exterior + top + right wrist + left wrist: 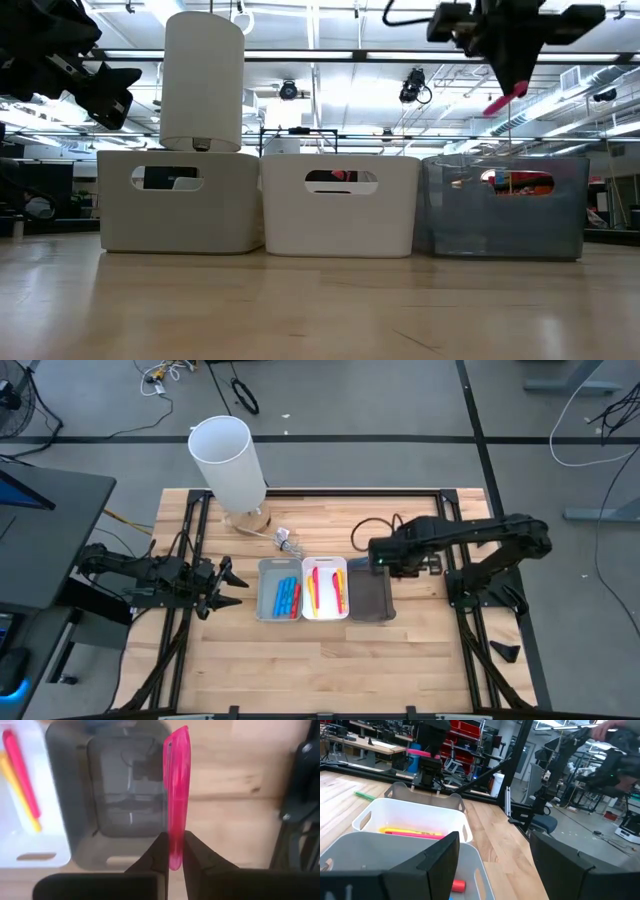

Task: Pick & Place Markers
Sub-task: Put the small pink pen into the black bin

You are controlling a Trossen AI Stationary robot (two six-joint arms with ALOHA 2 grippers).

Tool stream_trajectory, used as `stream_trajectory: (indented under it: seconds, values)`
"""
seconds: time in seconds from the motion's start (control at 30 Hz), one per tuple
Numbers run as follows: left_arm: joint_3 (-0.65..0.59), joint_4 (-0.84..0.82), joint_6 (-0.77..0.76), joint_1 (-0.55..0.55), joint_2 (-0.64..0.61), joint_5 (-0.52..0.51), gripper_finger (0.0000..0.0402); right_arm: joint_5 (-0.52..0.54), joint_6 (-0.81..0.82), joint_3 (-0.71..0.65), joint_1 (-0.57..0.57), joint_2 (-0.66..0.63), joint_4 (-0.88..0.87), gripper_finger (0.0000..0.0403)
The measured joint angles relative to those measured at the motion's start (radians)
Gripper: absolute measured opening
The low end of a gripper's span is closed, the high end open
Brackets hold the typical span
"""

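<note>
My right gripper (383,560) hangs above the far end of an empty dark grey tray (372,598), shut on a pink marker (176,780). The same marker (505,99) shows high over that tray in the low view. Several blue markers and a red one (286,598) lie in the light grey tray (264,592). Yellow and red markers (325,588) lie in the white tray (308,610). My left gripper (235,585) waits open, left of the trays and raised off the table; its wrist view shows the spread fingers (440,852) before the trays. My right gripper pinches the pink marker between its two fingers at one end (175,851). The fingers lie along the marker, which sticks out past the fingertips (161,845). It comes from above, pointing straight down. The marker is lifted clear, its free end (492,106) tilted downward above the dark grey tray.
A tall white cylinder (230,460) stands on a round wooden base at the table's far edge, behind the light grey tray. A small pale object (285,540) lies on the table between it and the trays. Bare wood stretches along the near side (320,670).
</note>
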Motion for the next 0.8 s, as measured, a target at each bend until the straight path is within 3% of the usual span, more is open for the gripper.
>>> stream_trajectory:
  seconds: [0.37,0.8]
  values:
    - [0.000,0.000,0.000,0.000,0.000,0.000,0.0248,-0.027,0.156,0.127,0.147,0.109,-0.001,0.0027]
    - [0.000,-0.001,0.000,0.000,0.000,0.000,0.0248,-0.023,0.092,0.122,0.122,0.125,0.013,0.0027]
